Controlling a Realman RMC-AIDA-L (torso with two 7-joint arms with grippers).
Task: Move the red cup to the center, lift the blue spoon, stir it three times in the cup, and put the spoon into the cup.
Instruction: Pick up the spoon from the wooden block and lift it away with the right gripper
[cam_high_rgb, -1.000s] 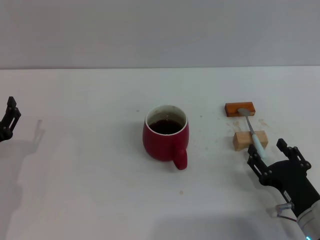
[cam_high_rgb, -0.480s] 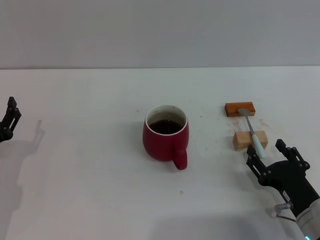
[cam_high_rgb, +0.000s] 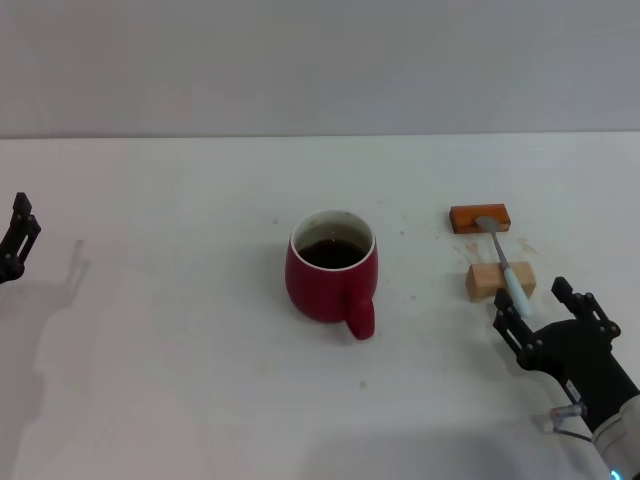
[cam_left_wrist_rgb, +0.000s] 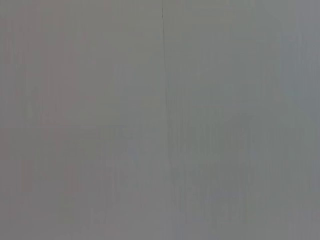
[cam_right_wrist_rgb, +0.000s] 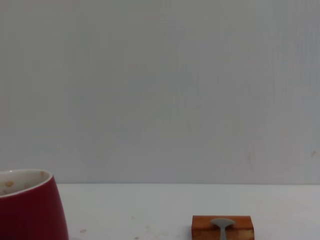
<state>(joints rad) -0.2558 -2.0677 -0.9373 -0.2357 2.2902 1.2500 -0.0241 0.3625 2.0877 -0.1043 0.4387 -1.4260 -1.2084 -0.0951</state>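
Red cup (cam_high_rgb: 332, 276) standing upright near the middle of the table (cam_high_rgb: 180, 380), holding dark liquid, handle turned toward the robot; first step judged done. Blue spoon (cam_high_rgb: 505, 268) not yet lifted, lying across a pale wooden block (cam_high_rgb: 498, 281) and an orange-brown block (cam_high_rgb: 479, 218), pale handle end pointing at the right gripper (cam_high_rgb: 543, 308). Lifting, three stirs and dropping in all left to do.

Right gripper low over the table, fingers spread, gap lined up just short of the spoon's handle tip, nothing held; cup well off to its left. Left gripper (cam_high_rgb: 18, 236) parked at the far left edge, well apart from everything; fingers spread.
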